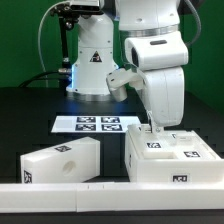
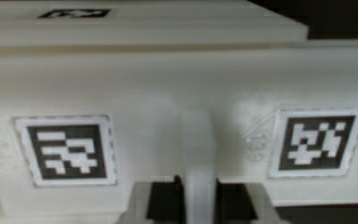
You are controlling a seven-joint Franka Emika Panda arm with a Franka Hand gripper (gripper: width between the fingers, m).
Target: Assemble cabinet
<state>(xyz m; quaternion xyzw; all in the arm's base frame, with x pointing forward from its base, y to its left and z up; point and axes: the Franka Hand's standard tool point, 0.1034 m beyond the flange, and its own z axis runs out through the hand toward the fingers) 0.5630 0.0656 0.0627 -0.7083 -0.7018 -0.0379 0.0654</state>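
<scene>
The cabinet's large white boxy part [image 1: 172, 160] stands at the exterior view's right, with several marker tags on its top and front. My gripper [image 1: 150, 126] reaches straight down onto its far left top edge. In the wrist view this part [image 2: 176, 95] fills the frame, with a tag on each side of a thin upright white ridge [image 2: 201, 150]. My gripper [image 2: 201, 202] straddles that ridge, with the dark pads [image 2: 163, 202] pressed against both of its sides. A second white boxy cabinet part [image 1: 60, 160] lies apart at the exterior view's left.
The marker board [image 1: 95, 123] lies flat behind the two parts. A long low white rail [image 1: 90, 202] runs along the front edge. The white robot base [image 1: 90, 65] with a triangle mark stands at the back.
</scene>
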